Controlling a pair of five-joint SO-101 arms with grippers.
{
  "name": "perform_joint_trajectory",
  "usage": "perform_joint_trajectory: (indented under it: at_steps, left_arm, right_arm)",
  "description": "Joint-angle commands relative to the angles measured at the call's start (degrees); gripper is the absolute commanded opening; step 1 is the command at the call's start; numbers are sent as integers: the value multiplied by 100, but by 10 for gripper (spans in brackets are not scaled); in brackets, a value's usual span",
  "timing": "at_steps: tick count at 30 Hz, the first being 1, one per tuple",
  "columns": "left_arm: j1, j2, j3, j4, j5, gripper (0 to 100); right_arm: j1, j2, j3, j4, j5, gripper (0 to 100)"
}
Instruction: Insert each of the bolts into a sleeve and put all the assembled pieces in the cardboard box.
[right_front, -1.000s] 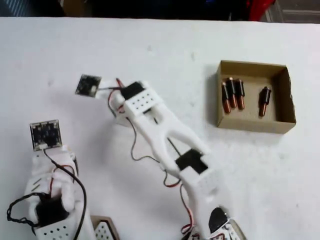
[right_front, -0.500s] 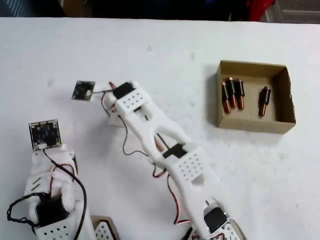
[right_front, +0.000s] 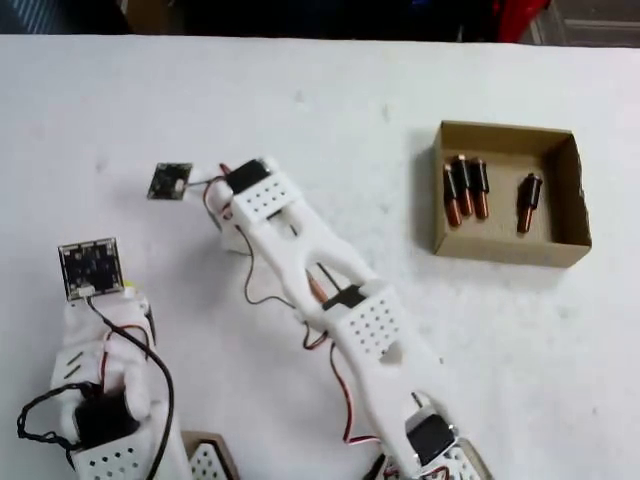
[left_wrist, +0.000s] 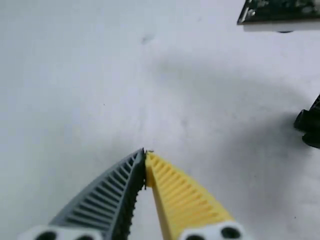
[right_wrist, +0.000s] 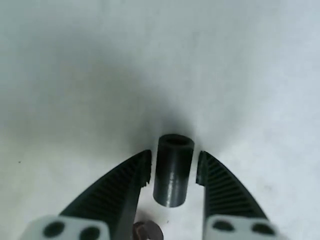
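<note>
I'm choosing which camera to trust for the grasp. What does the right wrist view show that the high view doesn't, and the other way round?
The right wrist view gives the short black cylindrical sleeve on the table, between the open fingers of the right gripper.

The high view gives instead the open brown cardboard box with four copper-and-black assembled pieces inside. It also gives the white right arm stretched across the table and the white left arm near the front edge.

Shared: the white tabletop.
</note>
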Motion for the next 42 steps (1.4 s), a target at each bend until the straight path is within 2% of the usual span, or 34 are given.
perform_joint_trajectory:
  at_steps: [1,12,17,21,27,36,42]
  left_arm:
    - [-31,-57,-44,-185,-62,23]
    - [-22,-57,-44,-193,-62,23]
    - [-22,-57,-35,-193,-62,23]
    - [-22,-57,0,-202,-62,23]
    - [-13,-57,0,-202,-62,23]
    - [251,-57,18,-167,-62,23]
    - [295,-57,18,-158,-62,23]
  right_arm:
    - [198,-101,-308,84,79,128]
    - [136,215,-316,-127,79,125]
    - [136,207,-316,-136,79,9]
    - [180,110,-396,-110,70,15]
    - [374,-426,-1108,567,-774,17]
    - [892,-1165,-2391,2000,-853,17]
    - [1411,-1974,-2505,2053,-862,17]
